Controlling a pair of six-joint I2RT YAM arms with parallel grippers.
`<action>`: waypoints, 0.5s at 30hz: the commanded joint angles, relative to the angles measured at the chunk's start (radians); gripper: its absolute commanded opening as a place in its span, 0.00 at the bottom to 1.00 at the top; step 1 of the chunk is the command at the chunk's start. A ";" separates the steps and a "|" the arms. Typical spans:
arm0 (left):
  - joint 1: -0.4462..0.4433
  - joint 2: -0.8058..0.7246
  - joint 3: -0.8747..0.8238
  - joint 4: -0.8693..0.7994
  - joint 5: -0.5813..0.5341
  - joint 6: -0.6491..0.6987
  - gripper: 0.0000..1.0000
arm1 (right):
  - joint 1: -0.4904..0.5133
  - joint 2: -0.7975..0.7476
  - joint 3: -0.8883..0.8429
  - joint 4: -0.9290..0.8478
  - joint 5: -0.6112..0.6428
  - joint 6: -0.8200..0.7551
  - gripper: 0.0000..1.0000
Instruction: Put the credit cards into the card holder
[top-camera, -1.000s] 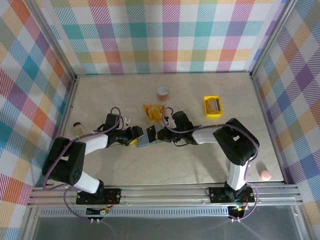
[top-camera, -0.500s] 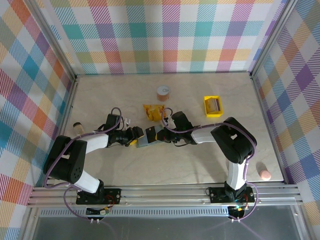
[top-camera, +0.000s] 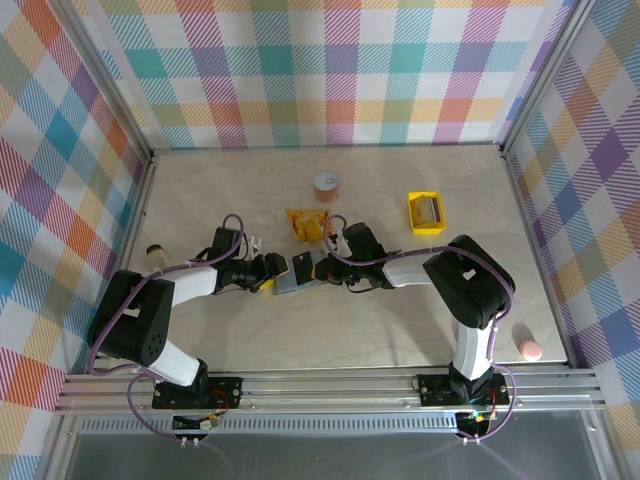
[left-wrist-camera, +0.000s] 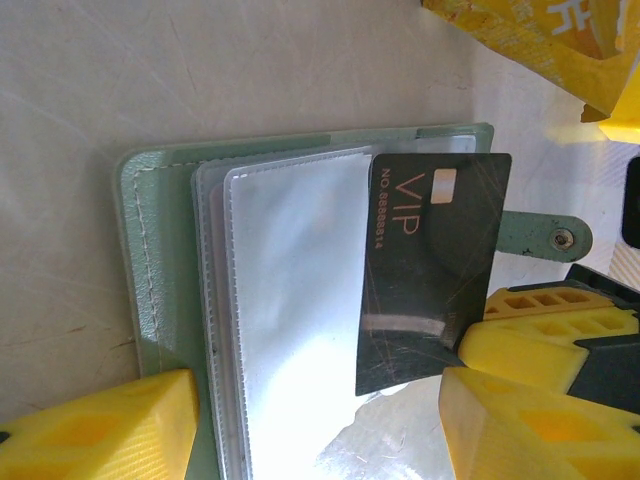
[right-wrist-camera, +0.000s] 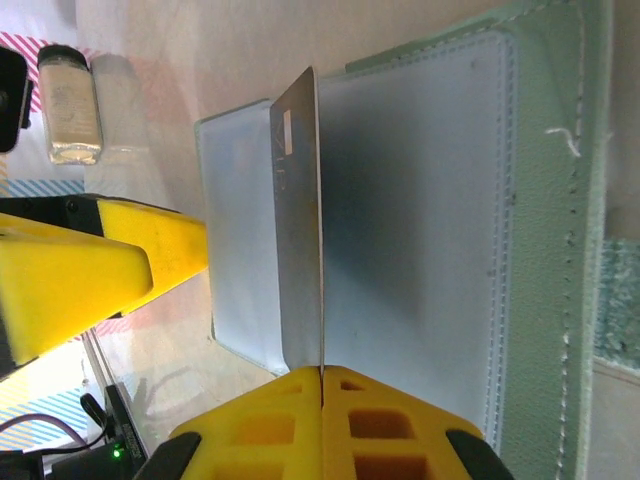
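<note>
Dark VIP card (left-wrist-camera: 430, 270), pinched in the right jaws, edge-on over the open sage card holder (left-wrist-camera: 150, 260); left jaws spread, straddling the holder.

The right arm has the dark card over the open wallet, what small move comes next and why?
Probably ease the right gripper forward, sliding the dark VIP card edge-first into the clear sleeve. Its free edge sits at the sleeve's edge, and the left gripper's open fingers straddle the card holder.
</note>
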 joint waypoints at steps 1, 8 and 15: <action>0.009 0.012 0.018 -0.020 -0.007 0.017 0.65 | 0.007 -0.034 -0.016 -0.032 0.041 0.011 0.00; 0.009 0.015 0.019 -0.019 -0.005 0.016 0.65 | 0.006 -0.016 0.001 -0.043 0.005 0.006 0.00; 0.009 0.018 0.019 -0.020 -0.005 0.017 0.65 | 0.008 0.022 0.021 -0.040 -0.048 -0.004 0.00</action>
